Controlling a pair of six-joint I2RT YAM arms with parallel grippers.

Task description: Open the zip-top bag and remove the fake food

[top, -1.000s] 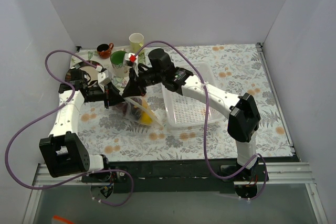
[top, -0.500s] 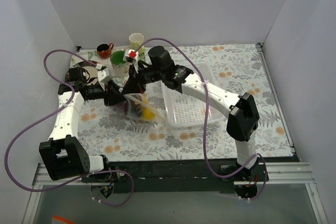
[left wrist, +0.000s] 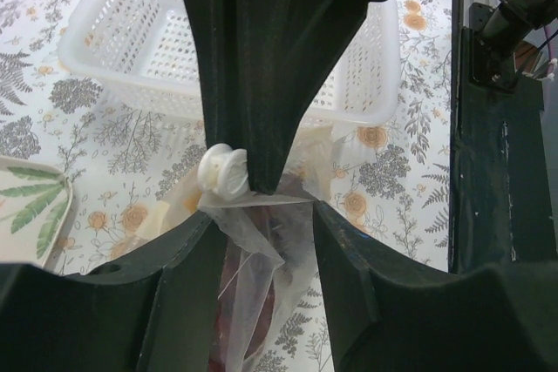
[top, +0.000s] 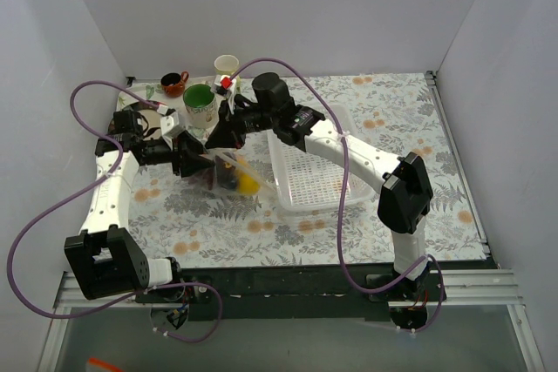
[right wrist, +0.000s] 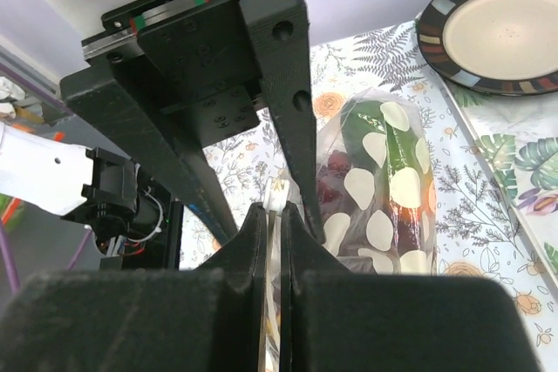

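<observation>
The left arm rises from its base at the near left, bends close to the left wall and reaches to the right, with the left gripper held almost level above the table. Its jaws stand partly apart. The top of the zip-top bag lies in the gap, and I cannot tell if they press it. The bag is between the two grippers, and the fake food, with a yellow lemon, is inside it. The right arm stretches far to the left over the white basket, its wrist tilted down. The right gripper has its jaws almost closed on the bag's top edge, just beside the white slider.
</observation>
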